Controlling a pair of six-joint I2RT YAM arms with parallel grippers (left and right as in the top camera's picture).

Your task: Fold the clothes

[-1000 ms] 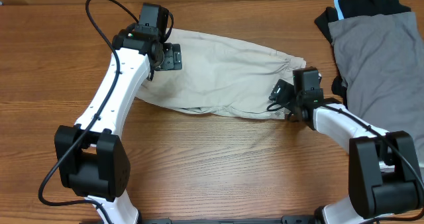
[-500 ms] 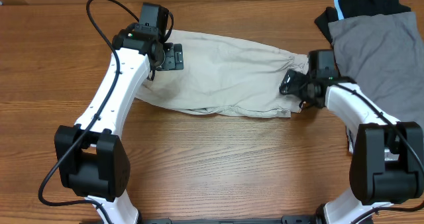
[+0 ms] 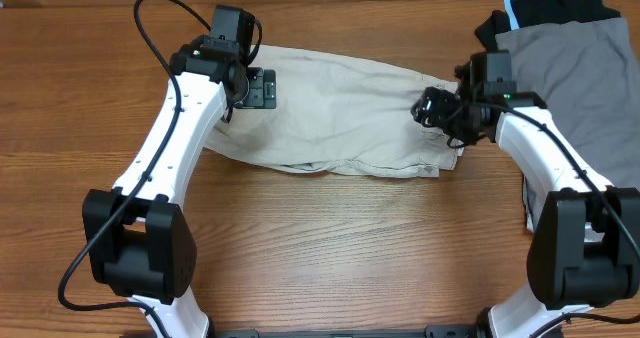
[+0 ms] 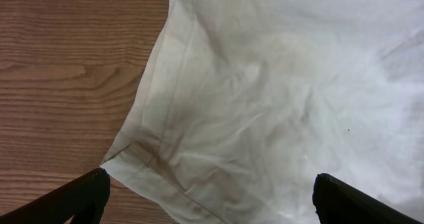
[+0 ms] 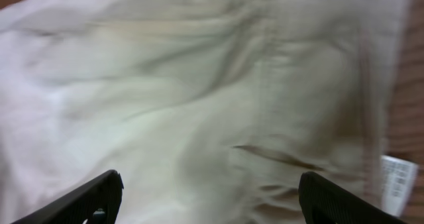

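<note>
The clothes, a pair of beige shorts (image 3: pixel 340 108), lie flattened across the middle of the table. My left gripper (image 3: pixel 258 86) hovers open over their left end. In the left wrist view both black fingertips (image 4: pixel 86 192) straddle the hemmed corner of the shorts (image 4: pixel 265 85), with nothing between them. My right gripper (image 3: pixel 436 109) hangs open over the right end. The right wrist view shows wrinkled fabric of the shorts (image 5: pixel 199 105) between its spread fingertips (image 5: pixel 99 196), and a small white label (image 5: pixel 397 176) at the right edge.
A grey garment (image 3: pixel 570 88) lies at the back right, on top of a black garment with light-blue trim (image 3: pixel 550 6). It sits close behind my right arm. Bare wood tabletop (image 3: pixel 350 248) runs along the near side.
My right gripper has lifted over the right end of the shorts and shifted a little towards the far side. The left arm has stayed put.
</note>
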